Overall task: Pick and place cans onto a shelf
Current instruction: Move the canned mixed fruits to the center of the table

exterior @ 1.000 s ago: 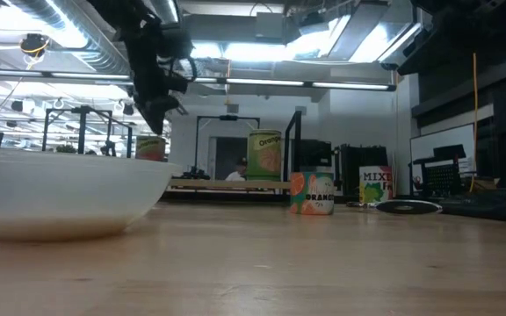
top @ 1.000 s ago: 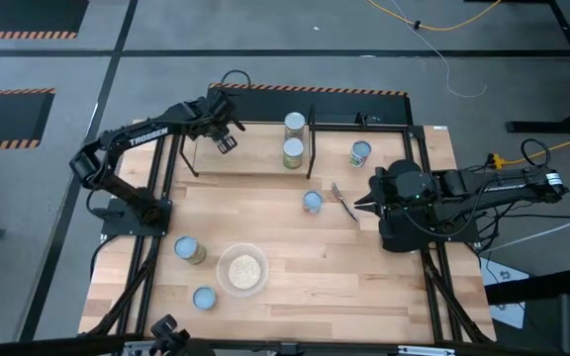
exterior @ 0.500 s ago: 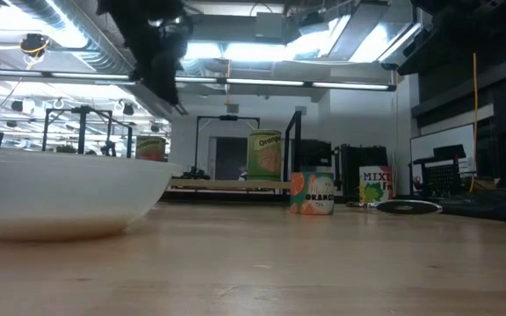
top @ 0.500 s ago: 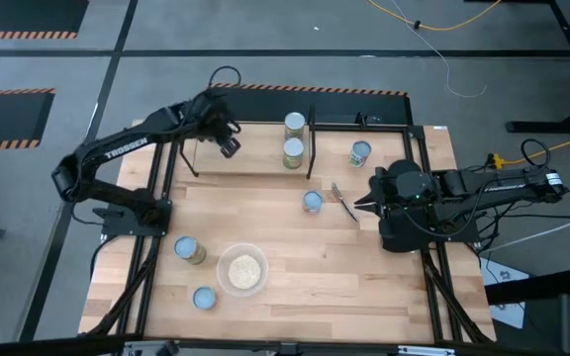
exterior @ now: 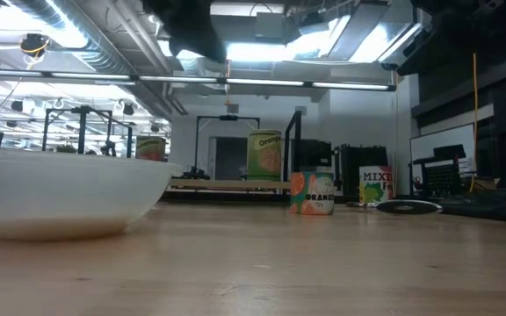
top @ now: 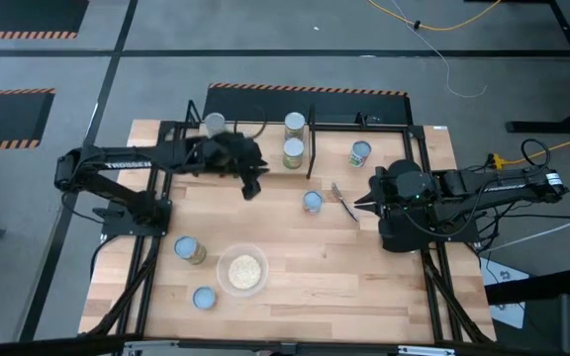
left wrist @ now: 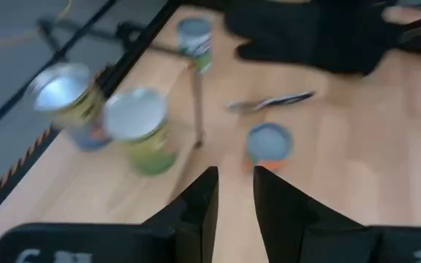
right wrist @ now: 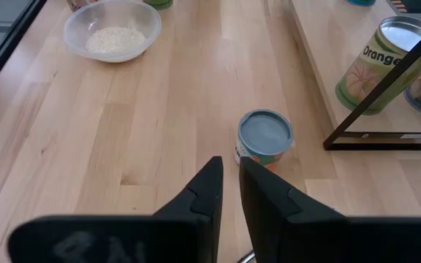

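The left gripper point(top: 252, 184), fingers narrowly apart and empty, hangs above the table just near of the low light-wood shelf on black legs point(top: 206, 158). Three cans stand on the shelf. The closest loose one is the small blue-topped can with an orange label point(top: 312, 202), to its right. To do this well, I'd widen the fingers first, centre over the lid, then descend straight. The right gripper point(right wrist: 229, 191) waits beside that can, fingers narrow and empty.

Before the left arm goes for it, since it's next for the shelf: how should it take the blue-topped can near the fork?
The can stands upright and alone on the table. Probably best from straight above, fingers across its round side wall just below the lid.
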`<control>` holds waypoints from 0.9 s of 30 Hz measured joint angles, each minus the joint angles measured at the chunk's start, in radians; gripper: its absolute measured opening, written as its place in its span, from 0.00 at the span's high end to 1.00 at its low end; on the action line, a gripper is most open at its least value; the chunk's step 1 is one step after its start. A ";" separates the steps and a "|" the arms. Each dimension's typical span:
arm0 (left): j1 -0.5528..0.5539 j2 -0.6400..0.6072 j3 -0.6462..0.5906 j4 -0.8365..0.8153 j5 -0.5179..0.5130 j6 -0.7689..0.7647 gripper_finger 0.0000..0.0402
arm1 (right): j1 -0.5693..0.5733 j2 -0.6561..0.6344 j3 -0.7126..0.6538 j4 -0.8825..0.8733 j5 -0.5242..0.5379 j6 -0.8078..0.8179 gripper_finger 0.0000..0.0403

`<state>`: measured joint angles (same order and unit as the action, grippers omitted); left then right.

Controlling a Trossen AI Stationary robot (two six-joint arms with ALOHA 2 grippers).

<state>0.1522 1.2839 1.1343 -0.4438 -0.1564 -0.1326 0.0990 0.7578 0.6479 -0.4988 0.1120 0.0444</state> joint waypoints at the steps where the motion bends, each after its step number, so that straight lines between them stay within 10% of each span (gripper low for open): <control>1: -0.027 0.000 0.000 0.016 -0.013 -0.001 0.80 | 0.000 0.000 0.000 0.000 0.000 0.000 0.87; 9: -0.179 0.000 0.000 0.046 -0.124 -0.070 0.80 | -0.028 0.000 0.000 0.000 0.015 0.002 0.73; 17: -0.269 0.006 0.000 0.044 -0.201 -0.103 0.80 | -0.165 0.001 0.000 -0.057 0.312 -0.078 0.53; 27: -0.297 0.037 0.000 0.039 -0.207 -0.104 0.80 | -0.481 0.090 0.000 -0.100 0.098 -0.281 0.52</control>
<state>-0.1452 1.3209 1.1343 -0.4044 -0.3634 -0.2369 -0.3816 0.8476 0.6479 -0.5991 0.2098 -0.2370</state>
